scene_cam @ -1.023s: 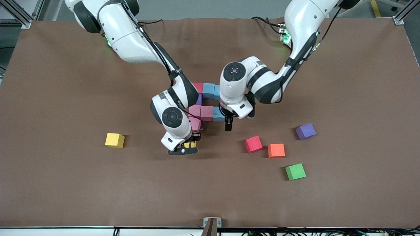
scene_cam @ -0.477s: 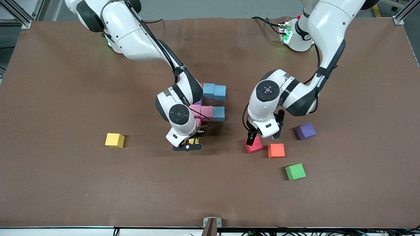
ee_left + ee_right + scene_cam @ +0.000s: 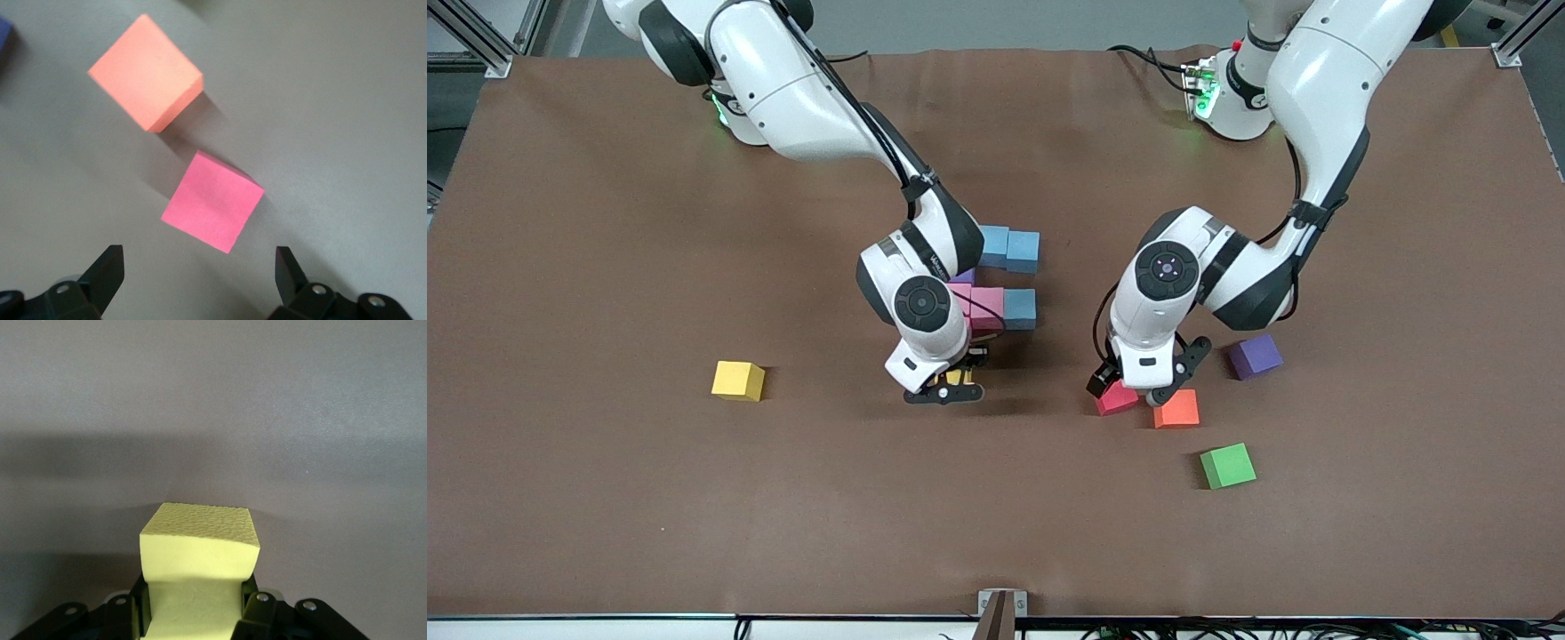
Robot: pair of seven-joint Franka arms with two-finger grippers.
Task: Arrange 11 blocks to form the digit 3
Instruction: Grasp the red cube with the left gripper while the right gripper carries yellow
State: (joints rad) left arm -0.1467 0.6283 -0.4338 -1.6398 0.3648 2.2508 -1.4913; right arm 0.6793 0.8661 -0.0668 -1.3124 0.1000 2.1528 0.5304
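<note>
My right gripper (image 3: pixel 944 388) is shut on a yellow block (image 3: pixel 199 550), low over the table just nearer the camera than the partial digit 3. That figure shows two blue blocks (image 3: pixel 1009 250), a pink block (image 3: pixel 985 305) touching another blue block (image 3: pixel 1020 308), and a bit of purple (image 3: pixel 963 277); the right arm hides the rest. My left gripper (image 3: pixel 1129 391) is open above a red block (image 3: pixel 213 210), which lies on the table below its fingers (image 3: pixel 107 272). An orange block (image 3: pixel 1176 409) sits beside the red one (image 3: pixel 1116 400). A purple block (image 3: pixel 1255 356) lies toward the left arm's end.
A second yellow block (image 3: pixel 738 380) lies alone toward the right arm's end. A green cube (image 3: pixel 1227 466) sits nearer the camera than the orange block. The brown table cover (image 3: pixel 996 516) is bare along the camera's edge.
The left arm swung from beside the figure to over the red block, its gripper still open. The right gripper shifted slightly toward the left arm's end with the yellow block.
</note>
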